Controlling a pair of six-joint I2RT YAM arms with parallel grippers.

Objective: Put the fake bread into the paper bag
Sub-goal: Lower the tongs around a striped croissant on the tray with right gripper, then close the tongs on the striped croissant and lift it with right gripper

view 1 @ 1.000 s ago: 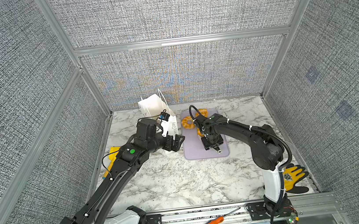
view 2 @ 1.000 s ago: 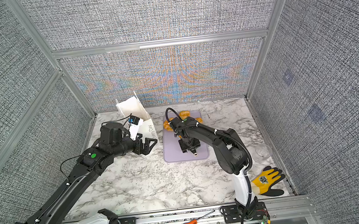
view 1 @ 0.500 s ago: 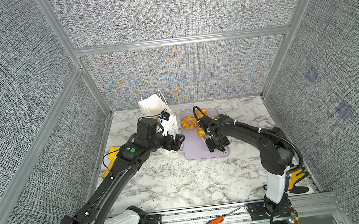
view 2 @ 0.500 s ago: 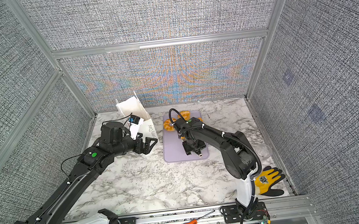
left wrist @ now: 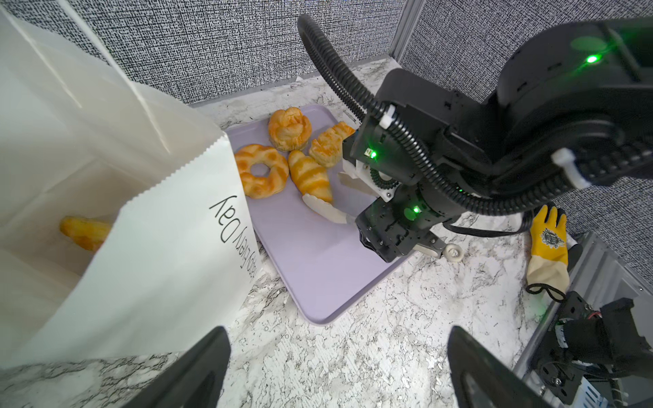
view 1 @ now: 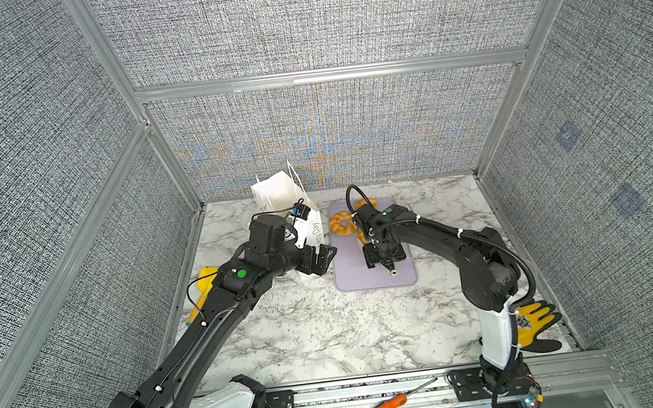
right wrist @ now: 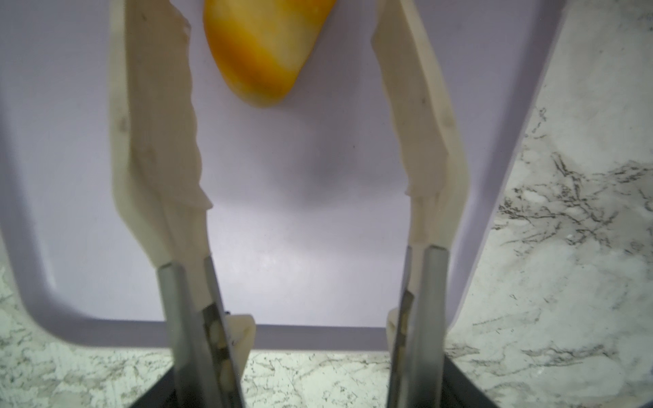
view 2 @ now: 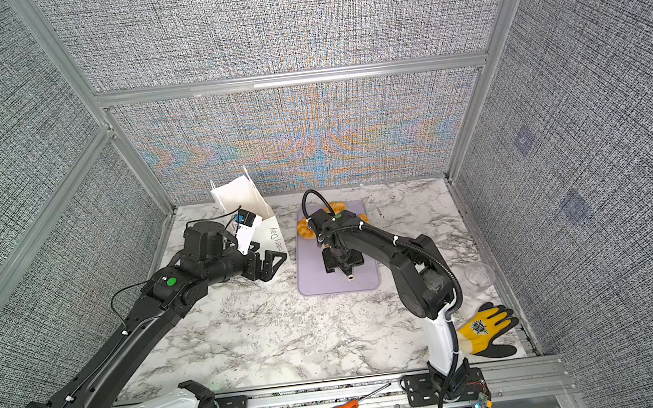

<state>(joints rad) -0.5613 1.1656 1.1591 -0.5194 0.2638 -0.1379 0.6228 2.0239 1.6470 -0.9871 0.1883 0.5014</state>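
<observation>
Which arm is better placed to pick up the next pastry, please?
The right. The right gripper is open over the purple tray, the end of a striped croissant between its fingers; the left gripper is open beside the paper bag.

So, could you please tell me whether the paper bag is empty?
Not empty. The left wrist view shows one golden pastry lying inside the paper bag; whether more sit deeper, I cannot tell.

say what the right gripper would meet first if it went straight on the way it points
Likely the striped croissant on the lilac tray: its end lies between the right gripper's open fingers.
</observation>
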